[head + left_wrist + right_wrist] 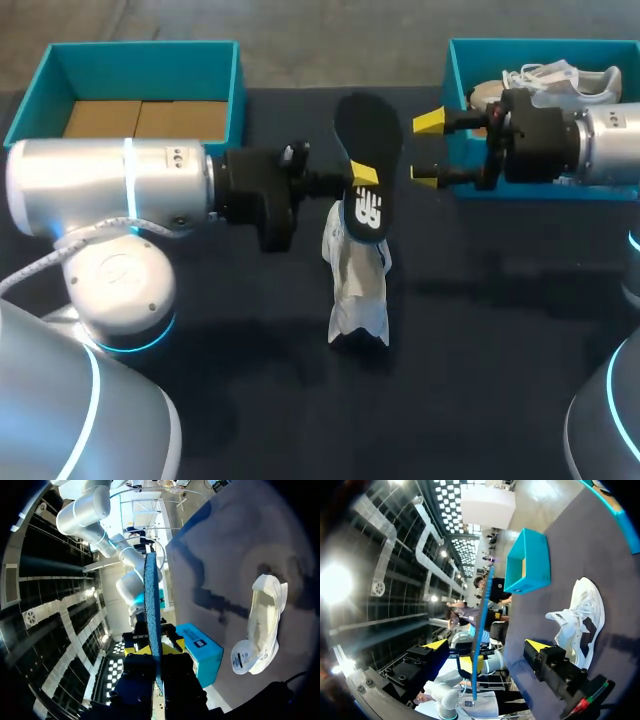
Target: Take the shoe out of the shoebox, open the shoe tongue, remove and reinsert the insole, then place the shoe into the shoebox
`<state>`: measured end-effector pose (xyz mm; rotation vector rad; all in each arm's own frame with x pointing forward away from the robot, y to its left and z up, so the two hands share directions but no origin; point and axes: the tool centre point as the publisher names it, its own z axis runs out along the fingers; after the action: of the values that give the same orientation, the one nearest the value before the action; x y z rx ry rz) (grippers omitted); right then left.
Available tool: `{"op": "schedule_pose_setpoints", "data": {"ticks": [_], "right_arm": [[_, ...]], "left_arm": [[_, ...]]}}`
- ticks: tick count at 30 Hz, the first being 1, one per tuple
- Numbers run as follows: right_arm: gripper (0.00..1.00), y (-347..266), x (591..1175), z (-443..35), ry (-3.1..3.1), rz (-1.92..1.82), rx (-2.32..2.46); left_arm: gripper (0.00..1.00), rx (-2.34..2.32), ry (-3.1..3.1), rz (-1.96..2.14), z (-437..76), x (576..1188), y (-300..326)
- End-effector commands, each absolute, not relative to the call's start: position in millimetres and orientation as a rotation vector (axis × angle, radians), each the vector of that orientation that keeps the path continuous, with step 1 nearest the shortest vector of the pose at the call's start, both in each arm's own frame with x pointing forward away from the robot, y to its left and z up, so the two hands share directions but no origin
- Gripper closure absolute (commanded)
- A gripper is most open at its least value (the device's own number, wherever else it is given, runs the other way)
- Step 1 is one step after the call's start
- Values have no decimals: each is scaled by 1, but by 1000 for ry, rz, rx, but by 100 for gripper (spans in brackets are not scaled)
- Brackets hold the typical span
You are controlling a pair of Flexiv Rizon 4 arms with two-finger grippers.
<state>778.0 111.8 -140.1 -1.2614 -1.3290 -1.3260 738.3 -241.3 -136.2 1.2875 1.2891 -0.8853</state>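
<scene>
Insole [368, 150] is out of the shoe [358, 290] and held up in the air. The left gripper [363, 176] pinches its lower half, jaws pressed onto it from both sides. The right gripper [428, 150] hangs just beside the insole with its jaws spread wide, gripping nothing. The white shoe sits on the table [480, 330] below, outside any box. By my reckoning, taking out the shoe and pulling the insole are done. Sliding the insole back in and setting the shoe into the empty box [236, 95] are left to do.
</scene>
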Motion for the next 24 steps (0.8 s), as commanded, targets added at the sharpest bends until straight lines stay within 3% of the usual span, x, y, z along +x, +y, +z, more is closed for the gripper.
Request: {"op": "schedule_pose_setpoints", "data": {"ticks": [1, 3, 6, 14, 21, 24], "right_arm": [[22, 120, 782, -139, -1335, -1314, -1246], [24, 123, 782, -139, -1338, -1310, -1238], [44, 126, 781, -138, -1339, -1307, -1229], [60, 128, 782, -139, -1328, -1311, -1229], [62, 129, 785, -141, -1320, -1312, -1232], [76, 129, 787, -142, -1311, -1317, -1235]], "left_arm": [[100, 1272, 1278, -894, -144, 745, -264], [100, 1265, 1274, -896, -145, 745, -269], [100, 1267, 1264, -903, -146, 744, -275], [100, 1250, 1253, -910, -145, 743, -279], [100, 1239, 1256, -906, -147, 741, -274], [100, 1237, 1256, -906, -147, 741, -272]]}}
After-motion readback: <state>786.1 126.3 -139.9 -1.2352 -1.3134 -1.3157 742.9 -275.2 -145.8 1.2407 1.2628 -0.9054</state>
